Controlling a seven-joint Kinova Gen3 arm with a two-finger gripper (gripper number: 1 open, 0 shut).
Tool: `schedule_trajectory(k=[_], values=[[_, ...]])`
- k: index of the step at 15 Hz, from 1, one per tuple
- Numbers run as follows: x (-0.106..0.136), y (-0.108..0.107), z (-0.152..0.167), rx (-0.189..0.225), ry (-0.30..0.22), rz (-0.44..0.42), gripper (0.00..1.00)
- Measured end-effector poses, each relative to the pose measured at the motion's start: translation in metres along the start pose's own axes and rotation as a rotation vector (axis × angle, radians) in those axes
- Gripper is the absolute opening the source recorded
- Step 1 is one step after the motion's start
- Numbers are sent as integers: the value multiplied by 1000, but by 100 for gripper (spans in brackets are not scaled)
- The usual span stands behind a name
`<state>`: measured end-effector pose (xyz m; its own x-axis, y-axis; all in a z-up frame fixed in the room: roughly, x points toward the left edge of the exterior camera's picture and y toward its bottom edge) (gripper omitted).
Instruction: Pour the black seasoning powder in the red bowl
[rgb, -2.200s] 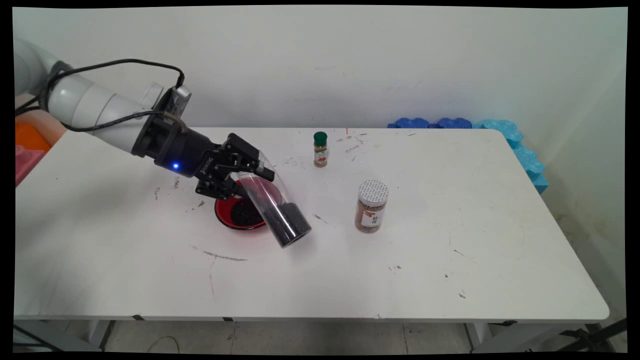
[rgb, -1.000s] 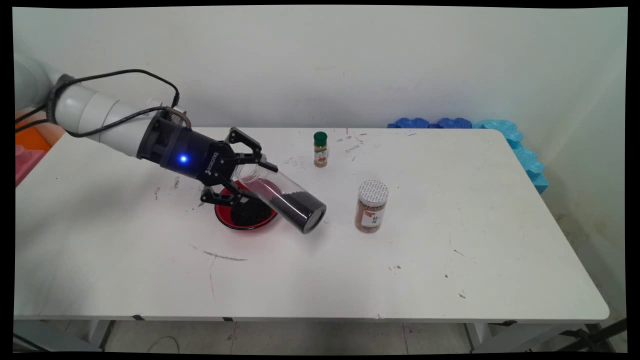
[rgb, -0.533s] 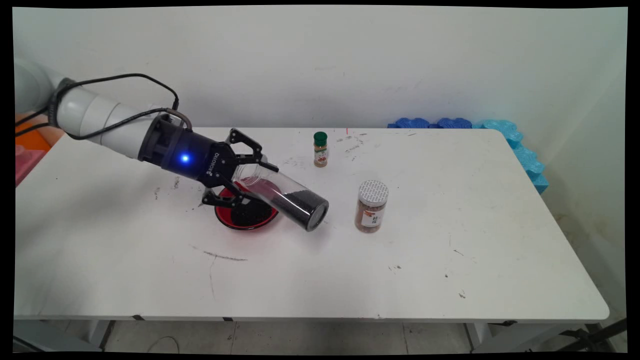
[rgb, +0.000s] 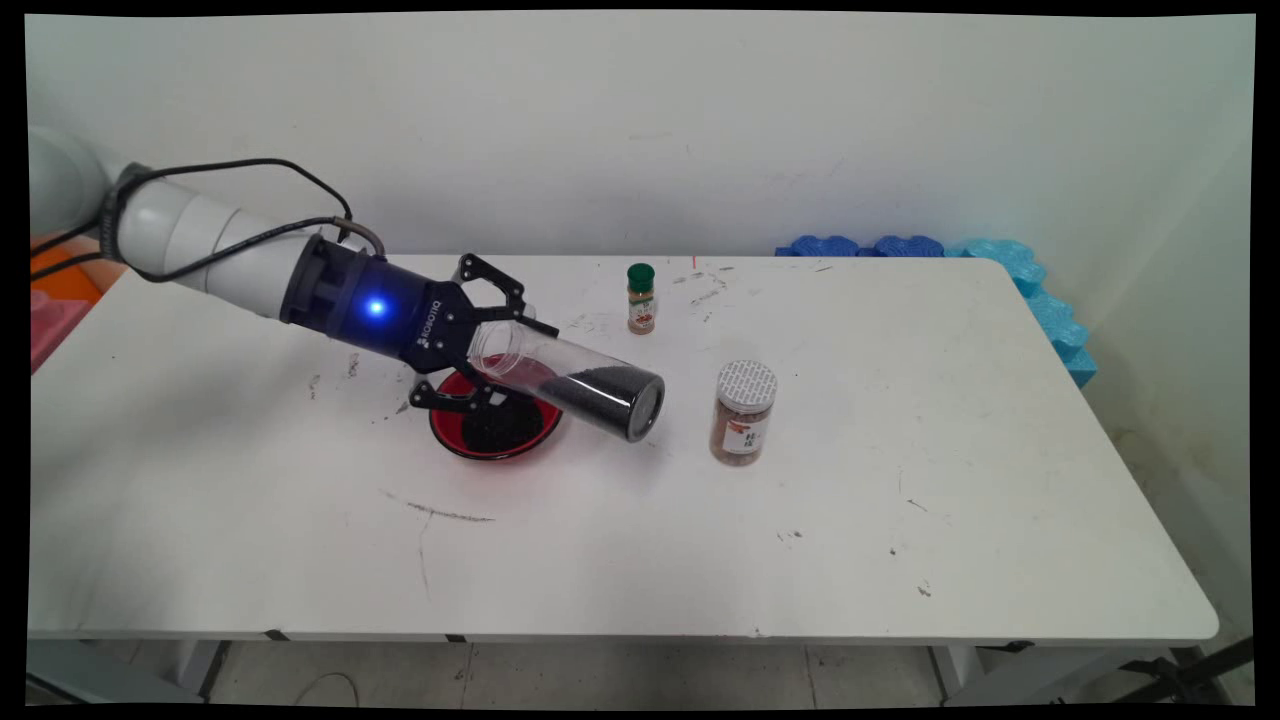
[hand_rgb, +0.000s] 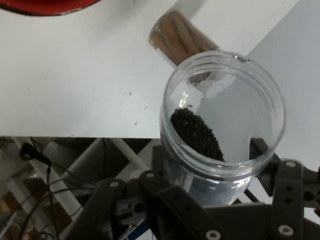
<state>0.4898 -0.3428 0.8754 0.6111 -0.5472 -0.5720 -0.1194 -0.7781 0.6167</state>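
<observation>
Clamped by the black two-finger gripper (rgb: 487, 352) near its open mouth: clear plastic cylindrical jar (rgb: 565, 377), tilted, over red round bowl (rgb: 495, 424). Probably light, rigid, slippery; loose black granules (hand_rgb: 196, 134) shift inside.

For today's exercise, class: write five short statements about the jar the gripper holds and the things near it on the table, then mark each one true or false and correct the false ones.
1. The gripper holds a clear jar containing black grains. True.
2. The jar stands upright. False: it is tilted, closed end lower.
3. A red bowl beneath holds black grains. True.
4. The brown jar has a green cap. False: its lid is white; the small bottle has the green cap.
5. The clear jar wears a lid. False: its mouth is open.
</observation>
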Motion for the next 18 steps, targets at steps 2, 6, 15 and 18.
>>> schedule_trajectory(k=[2, 6, 15, 18], values=[[0, -1, 0, -5, -2, -42, 0], [1, -1, 1, -13, -4, -104, 0], [2, -2, 3, -41, -11, -232, 0], [3, -1, 3, -52, -16, -266, 0]])
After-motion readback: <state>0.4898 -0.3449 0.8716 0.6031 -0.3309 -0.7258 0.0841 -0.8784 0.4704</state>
